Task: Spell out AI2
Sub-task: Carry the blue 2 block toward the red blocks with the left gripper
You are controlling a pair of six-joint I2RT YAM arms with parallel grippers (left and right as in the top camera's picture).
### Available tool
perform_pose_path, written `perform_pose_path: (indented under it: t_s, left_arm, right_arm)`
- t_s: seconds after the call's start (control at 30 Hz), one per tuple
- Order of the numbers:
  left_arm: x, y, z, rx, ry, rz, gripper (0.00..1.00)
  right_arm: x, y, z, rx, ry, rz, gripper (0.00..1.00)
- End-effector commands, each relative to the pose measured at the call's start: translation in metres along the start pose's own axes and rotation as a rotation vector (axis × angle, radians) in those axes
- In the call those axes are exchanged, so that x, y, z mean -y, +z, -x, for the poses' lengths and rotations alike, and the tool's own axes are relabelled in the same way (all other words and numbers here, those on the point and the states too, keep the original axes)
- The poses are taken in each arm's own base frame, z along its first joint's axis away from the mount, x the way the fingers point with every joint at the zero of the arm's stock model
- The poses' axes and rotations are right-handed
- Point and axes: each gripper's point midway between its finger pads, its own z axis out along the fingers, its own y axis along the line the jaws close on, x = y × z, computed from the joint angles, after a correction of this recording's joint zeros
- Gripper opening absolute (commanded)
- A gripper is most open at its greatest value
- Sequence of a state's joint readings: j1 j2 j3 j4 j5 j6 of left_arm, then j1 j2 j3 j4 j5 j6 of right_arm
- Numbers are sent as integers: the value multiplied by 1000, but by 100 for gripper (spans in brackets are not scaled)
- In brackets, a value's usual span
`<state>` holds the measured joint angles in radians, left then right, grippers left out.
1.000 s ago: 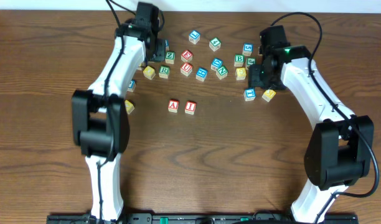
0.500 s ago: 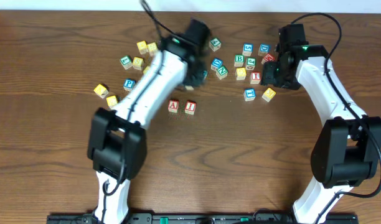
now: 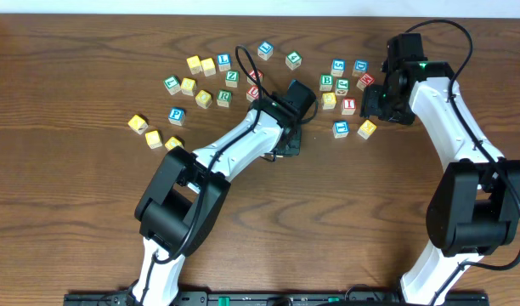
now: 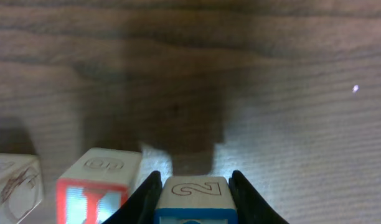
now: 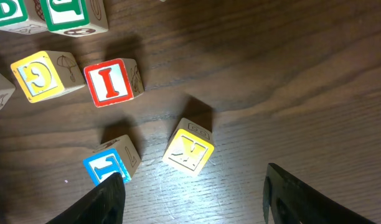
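My left gripper (image 3: 287,144) is shut on a blue block marked 2 (image 4: 193,191). It holds the block low, just right of the red I block (image 4: 94,186), with their tops about level. Another block (image 4: 13,183) shows at the left edge beyond the I; its letter is unreadable. In the overhead view the left arm hides this row. My right gripper (image 3: 381,104) is open and empty. It hovers above a yellow block (image 5: 189,149) and a blue block (image 5: 112,163).
Several loose letter blocks lie along the back of the table, from a yellow one (image 3: 138,124) at the left to a yellow one (image 3: 367,129) at the right. A second red I block (image 5: 112,81) and a yellow G block (image 5: 44,76) lie left of the right gripper.
My left arm has swung from the back-left blocks to the table's middle with the 2 block in its jaws, covering the A and I row. The right arm shifted slightly right.
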<state>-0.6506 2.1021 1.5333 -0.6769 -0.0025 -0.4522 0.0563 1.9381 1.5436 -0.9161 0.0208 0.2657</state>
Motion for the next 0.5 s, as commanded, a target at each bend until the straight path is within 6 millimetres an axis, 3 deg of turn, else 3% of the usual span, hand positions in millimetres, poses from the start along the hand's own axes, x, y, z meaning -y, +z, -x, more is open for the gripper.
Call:
perform_pose_path:
  t_s: [0.0,0.47]
  left_arm:
    - [-4,10,-3,3,-18,12,19]
    - [-11,22,-2,22,-20,52,20]
  right_arm:
    - [0,-8,6,23,-7,10,67]
    - [0,-8,6,21,-8,10,67]
